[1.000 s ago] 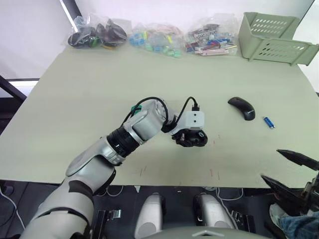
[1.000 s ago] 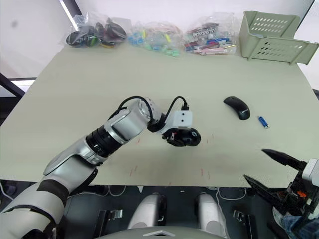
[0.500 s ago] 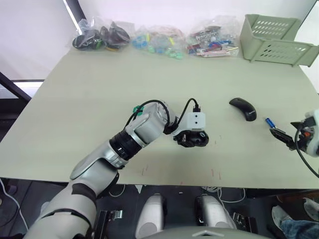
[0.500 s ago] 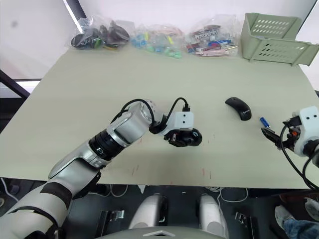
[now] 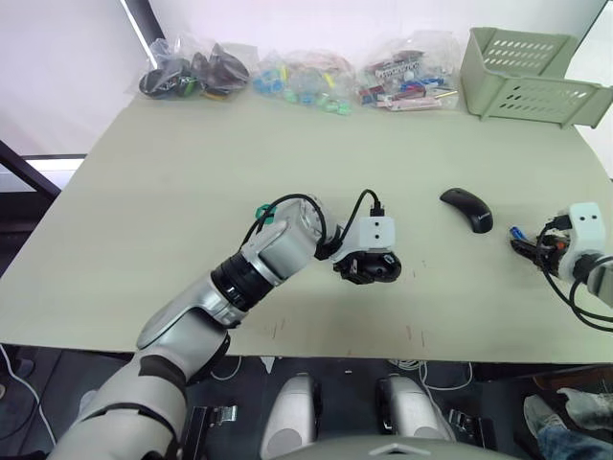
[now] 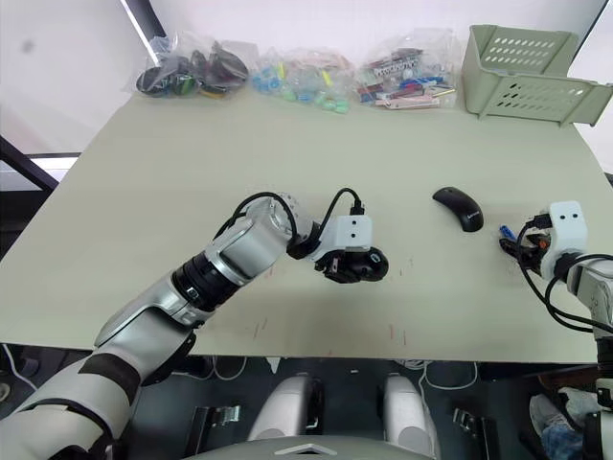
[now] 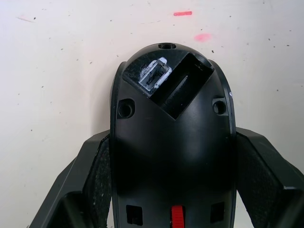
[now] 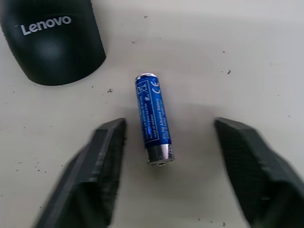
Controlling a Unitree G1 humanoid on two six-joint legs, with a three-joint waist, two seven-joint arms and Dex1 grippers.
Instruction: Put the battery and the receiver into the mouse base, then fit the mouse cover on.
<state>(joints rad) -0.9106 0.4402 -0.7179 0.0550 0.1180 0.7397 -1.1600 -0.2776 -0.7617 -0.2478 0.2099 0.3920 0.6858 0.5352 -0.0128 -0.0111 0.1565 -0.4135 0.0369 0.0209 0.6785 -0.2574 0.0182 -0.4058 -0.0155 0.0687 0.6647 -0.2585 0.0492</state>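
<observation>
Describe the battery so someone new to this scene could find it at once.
On the pale green table, look toward the robot's right edge, beside the glossy black curved mouse cover. There the small blue cylindrical battery lies flat between the open right gripper's black fingers, untouched. Its blue colour and silvery end set it apart.

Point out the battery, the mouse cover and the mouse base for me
battery (image 8: 154,119), right wrist view, middle of its blue body.
mouse cover (image 5: 466,207), left eye view, top of the shell.
mouse base (image 7: 171,142), left wrist view, middle of its black body.

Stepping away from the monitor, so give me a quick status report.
Left claw shut on mouse base. Right claw open, straddling battery on table. Mouse cover beside it. Nothing in the way.
</observation>
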